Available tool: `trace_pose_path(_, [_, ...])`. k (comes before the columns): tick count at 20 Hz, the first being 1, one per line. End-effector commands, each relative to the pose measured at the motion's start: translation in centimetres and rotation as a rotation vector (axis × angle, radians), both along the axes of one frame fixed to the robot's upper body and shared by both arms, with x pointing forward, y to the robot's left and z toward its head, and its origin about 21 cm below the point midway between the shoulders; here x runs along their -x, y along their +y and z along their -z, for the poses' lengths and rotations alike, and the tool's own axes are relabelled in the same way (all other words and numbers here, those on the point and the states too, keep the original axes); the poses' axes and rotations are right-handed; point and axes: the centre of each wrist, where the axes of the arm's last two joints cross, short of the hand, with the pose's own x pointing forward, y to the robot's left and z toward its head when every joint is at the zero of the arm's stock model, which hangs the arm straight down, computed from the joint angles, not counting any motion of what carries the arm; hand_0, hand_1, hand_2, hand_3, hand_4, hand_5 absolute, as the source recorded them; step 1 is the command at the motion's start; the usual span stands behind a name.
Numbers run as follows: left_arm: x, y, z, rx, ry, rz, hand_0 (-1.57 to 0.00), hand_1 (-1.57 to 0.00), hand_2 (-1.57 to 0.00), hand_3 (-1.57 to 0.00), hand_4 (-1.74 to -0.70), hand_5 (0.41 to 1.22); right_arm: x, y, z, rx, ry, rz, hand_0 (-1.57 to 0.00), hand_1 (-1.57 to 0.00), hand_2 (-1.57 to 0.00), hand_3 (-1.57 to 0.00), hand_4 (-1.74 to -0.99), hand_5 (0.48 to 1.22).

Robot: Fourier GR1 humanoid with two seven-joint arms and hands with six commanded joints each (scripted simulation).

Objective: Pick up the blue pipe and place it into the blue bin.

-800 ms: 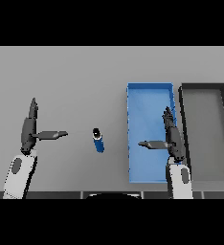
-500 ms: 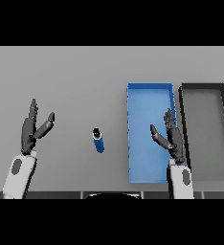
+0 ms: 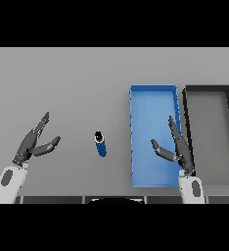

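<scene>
On the grey table the blue pipe lies untouched, left of the blue bin; a dark bin sits farther right. Both the left hand and right hand have drawn their thumbs in since a moment ago, fingers straight and released, so no grasp has begun.

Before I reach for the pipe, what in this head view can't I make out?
- Blue bin: the right hand covers part of its floor and right wall.
- Pipe: too small to make out its top in detail.
- Dark bin: its right side is cut off by the picture's edge.
- Left hand: its palm side faces away.
</scene>
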Motion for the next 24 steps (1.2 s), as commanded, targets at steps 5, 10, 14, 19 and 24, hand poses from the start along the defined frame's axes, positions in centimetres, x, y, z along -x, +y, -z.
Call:
trace_pose_path(5, [0.8,-1.8,-0.7,-0.044,0.078,0.179,0.0,0.0,0.0,0.0,-1.04,0.548,-0.1,0.2,0.0,0.0,-0.044,-0.026,0.0,0.0,0.0,0.0,-1.223,0.601])
trace_pose_path(10, [1.7,-4.9,-0.4,-0.064,0.155,0.311,0.0,0.0,0.0,0.0,-1.09,0.48,-0.2,0.1,0.0,-0.005,-0.047,-0.025,0.0,0.0,0.0,0.0,-1.244,0.607])
trace_pose_path(14, [1.8,-7.2,0.5,-0.071,0.163,0.375,0.0,0.0,0.0,0.0,-1.1,0.447,0.3,0.1,0.0,-0.008,-0.045,-0.032,0.0,0.0,0.0,0.0,-1.262,0.617])
trace_pose_path(19, [1.1,-10.4,1.7,-0.055,0.177,0.42,0.0,0.0,0.0,0.0,-1.12,0.446,0.3,0.0,0.0,-0.023,-0.038,-0.018,0.0,0.0,0.0,0.0,-1.271,0.616])
trace_pose_path(24, [-0.1,-13.1,3.5,-0.014,0.224,0.448,0.0,0.0,0.0,0.0,-1.12,0.448,0.7,-0.3,-0.1,-0.025,-0.044,-0.013,0.0,0.0,0.0,0.0,-1.274,0.605])
